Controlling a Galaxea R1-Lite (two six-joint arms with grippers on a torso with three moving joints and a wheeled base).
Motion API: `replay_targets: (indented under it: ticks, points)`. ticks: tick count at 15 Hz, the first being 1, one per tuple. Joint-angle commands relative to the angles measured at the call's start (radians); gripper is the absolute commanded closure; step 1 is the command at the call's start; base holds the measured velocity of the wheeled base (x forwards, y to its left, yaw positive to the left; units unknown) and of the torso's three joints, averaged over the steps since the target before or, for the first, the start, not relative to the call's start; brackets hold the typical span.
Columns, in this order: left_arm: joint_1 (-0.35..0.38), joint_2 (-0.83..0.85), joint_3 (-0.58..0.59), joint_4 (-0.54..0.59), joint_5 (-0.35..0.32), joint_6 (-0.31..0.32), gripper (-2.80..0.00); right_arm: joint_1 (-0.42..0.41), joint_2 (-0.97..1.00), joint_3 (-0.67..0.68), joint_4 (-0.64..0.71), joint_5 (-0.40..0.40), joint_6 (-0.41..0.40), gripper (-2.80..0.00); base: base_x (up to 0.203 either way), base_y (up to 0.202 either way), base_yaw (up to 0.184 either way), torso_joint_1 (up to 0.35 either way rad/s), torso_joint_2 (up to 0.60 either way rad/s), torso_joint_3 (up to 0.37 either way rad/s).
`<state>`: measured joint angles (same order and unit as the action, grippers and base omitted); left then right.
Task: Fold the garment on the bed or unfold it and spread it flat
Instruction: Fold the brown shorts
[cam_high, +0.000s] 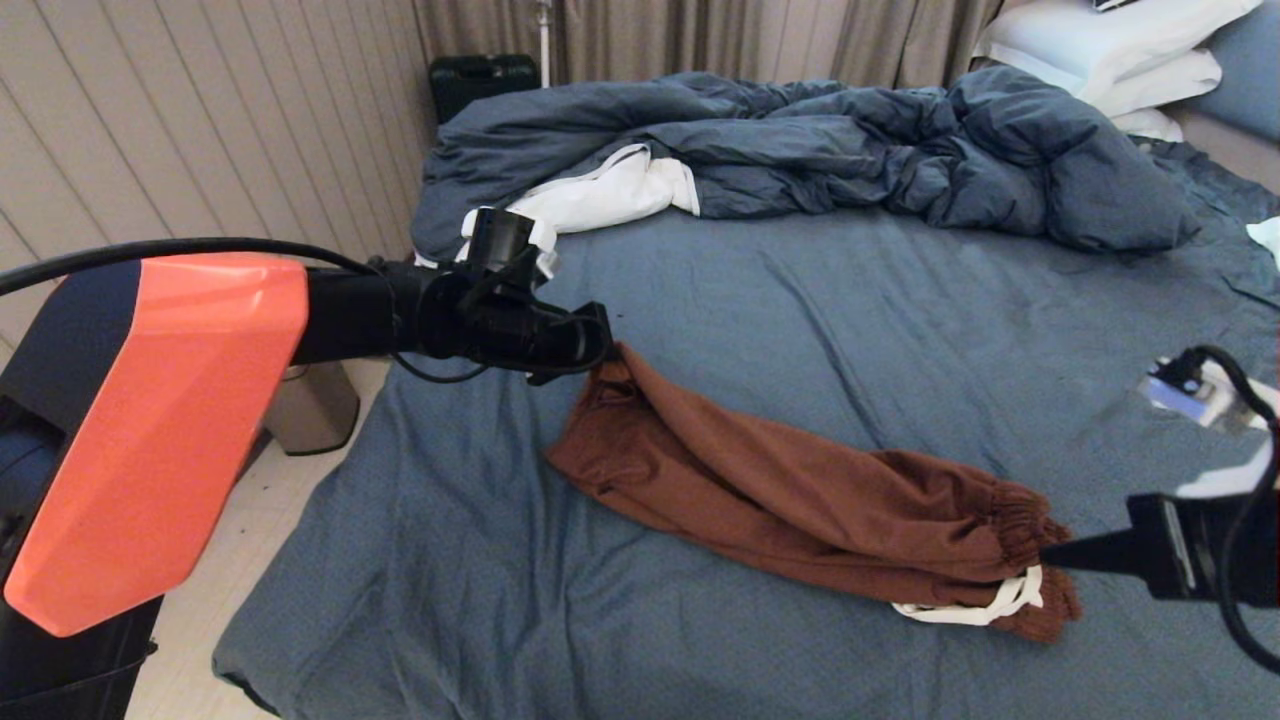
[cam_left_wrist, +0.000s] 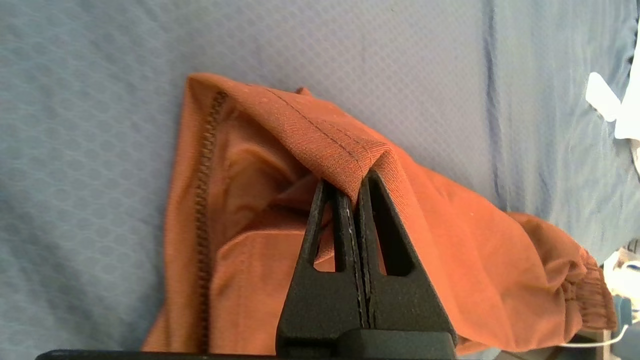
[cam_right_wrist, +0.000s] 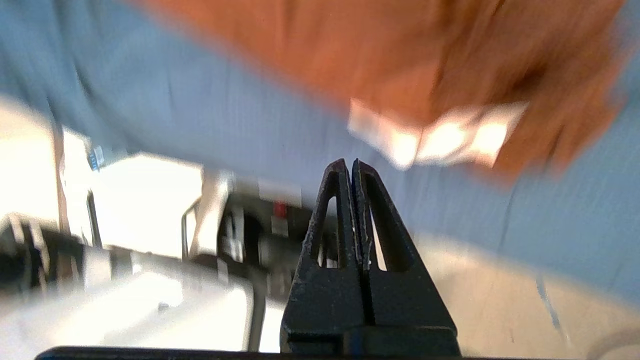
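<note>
Left hand (cam_left_wrist: 356, 182) pinching shorts (cam_high: 800, 490) hem, right hand (cam_right_wrist: 351, 167) closed empty beside waistband

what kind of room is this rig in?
Looks like a bedroom. A large bed with a slate-blue sheet fills the view, with a rumpled duvet and white pillows at its far end and curtains behind. Rust-brown shorts lie on the sheet.

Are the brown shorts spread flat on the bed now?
No. The shorts lie bunched into a narrow strip on the bed; the left claw pinches one hem.
</note>
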<state>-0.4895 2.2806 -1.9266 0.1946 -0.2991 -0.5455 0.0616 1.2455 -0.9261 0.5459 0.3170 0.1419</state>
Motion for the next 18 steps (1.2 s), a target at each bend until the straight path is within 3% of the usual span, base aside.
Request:
replay_targets:
  ticks: [1, 4, 7, 14, 18]
  points:
    - [0.000, -0.001, 0.000, 0.002, -0.002, -0.005, 0.00, 0.027, -0.062, 0.046, 0.010, -0.034, 0.001, 0.00, 0.000, 0.000, 0.000, 0.000, 0.00, 0.000]
    - [0.000, 0.000, 0.000, 0.003, -0.002, -0.004, 0.00, 0.042, 0.005, 0.055, 0.003, -0.132, -0.002, 0.00, 0.000, 0.000, 0.000, 0.000, 0.00, 0.000]
    - [0.000, 0.007, 0.000, 0.002, -0.001, -0.004, 0.00, 0.050, 0.075, 0.038, -0.010, -0.147, -0.002, 0.00, 0.000, 0.000, 0.000, 0.000, 0.00, 0.000]
    - [0.000, 0.013, -0.002, 0.000, -0.002, -0.004, 0.00, 0.032, 0.319, 0.021, -0.184, -0.193, 0.000, 0.00, 0.000, 0.000, 0.000, 0.000, 0.00, 0.000]
    - [0.000, 0.013, -0.003, -0.004, 0.000, -0.004, 0.00, 0.001, 0.383, -0.050, -0.219, -0.260, 0.007, 0.00, 0.000, 0.000, 0.000, 0.000, 0.00, 0.000]
